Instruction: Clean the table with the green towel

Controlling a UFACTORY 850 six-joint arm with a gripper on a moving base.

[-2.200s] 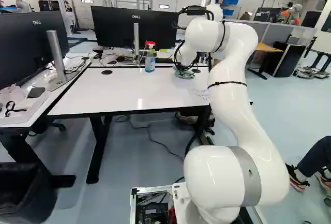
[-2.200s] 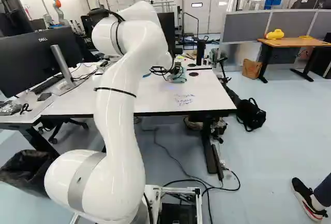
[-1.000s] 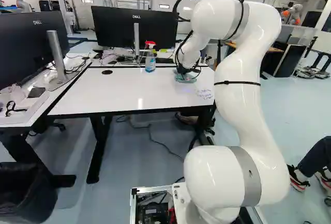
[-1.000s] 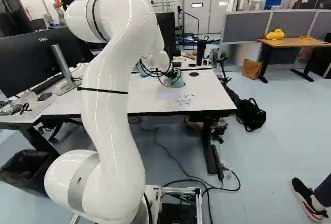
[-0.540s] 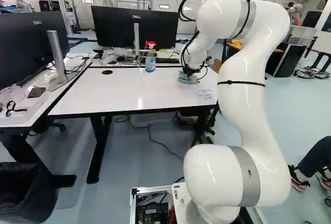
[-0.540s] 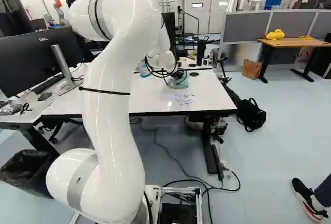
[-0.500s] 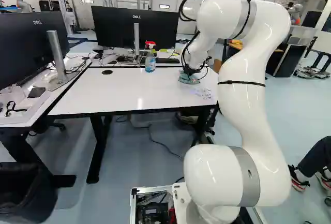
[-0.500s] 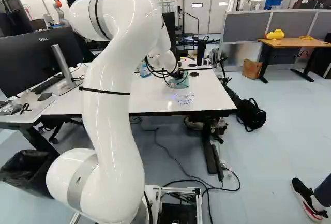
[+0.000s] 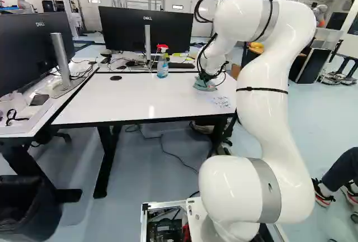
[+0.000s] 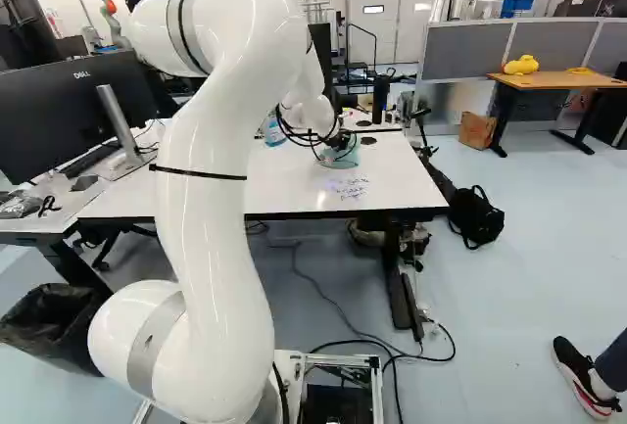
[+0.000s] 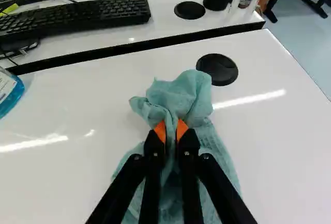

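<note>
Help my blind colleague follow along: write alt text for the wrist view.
A black gripper holds a bunched green towel between its orange pads, over a white table. A round black disc is set in the table ahead, a blue bottle stands partly in view, and a black keyboard lies beyond.

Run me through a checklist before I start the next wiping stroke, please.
1. Tool gripping the green towel: ok, cloth pinched between its two fingers.
2. Towel away from the spray bottle: ok, bare tabletop between them.
3. Towel over the writing: not ok, it sits beyond it, farther from the base.
4. Writing wiped off: not ok, strokes show on the tabletop.
5. Towel pressed firmly enough to wipe: cannot tell.
</note>
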